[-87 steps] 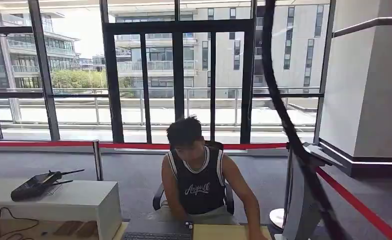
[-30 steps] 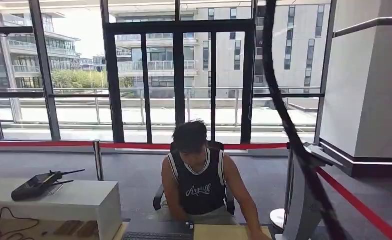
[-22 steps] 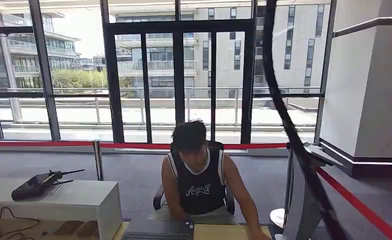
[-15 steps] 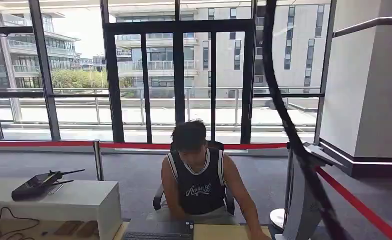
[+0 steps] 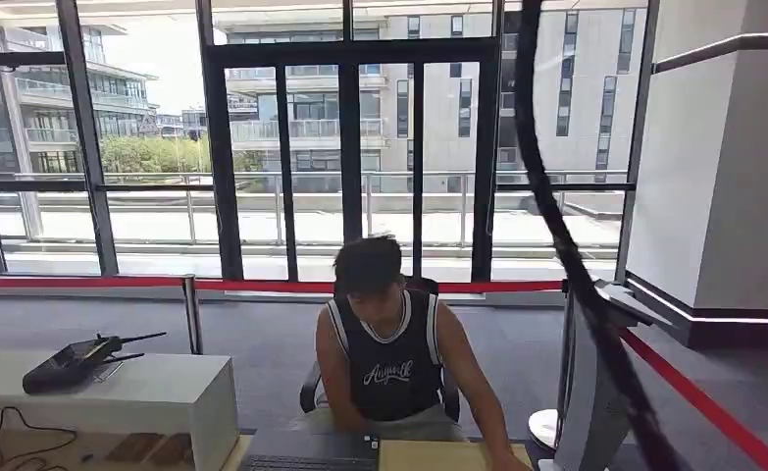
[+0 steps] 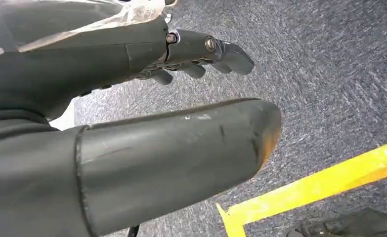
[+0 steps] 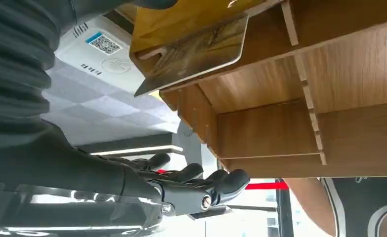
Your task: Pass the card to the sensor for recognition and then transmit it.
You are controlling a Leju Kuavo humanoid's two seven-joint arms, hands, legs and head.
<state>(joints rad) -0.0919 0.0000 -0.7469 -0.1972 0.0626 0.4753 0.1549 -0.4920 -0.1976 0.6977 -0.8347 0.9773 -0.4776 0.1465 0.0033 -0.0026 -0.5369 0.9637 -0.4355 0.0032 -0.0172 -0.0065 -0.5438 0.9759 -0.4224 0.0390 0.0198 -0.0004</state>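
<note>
Right wrist view: the card (image 7: pixel 196 52) is sitting at the upper centre of the frame, tilted, its lower edge close beside a wooden shelf (image 7: pixel 300 123). The right hand (image 7: pixel 181 185) is lying at the lower centre, fingers (image 7: pixel 231 180) extended and apart, grasping nothing, well apart from the card. Left wrist view: the left hand (image 6: pixel 181 54) is hanging released, fingers spread, over grey carpet (image 6: pixel 329 74) crossed by a yellow line (image 6: pixel 310 190).
</note>
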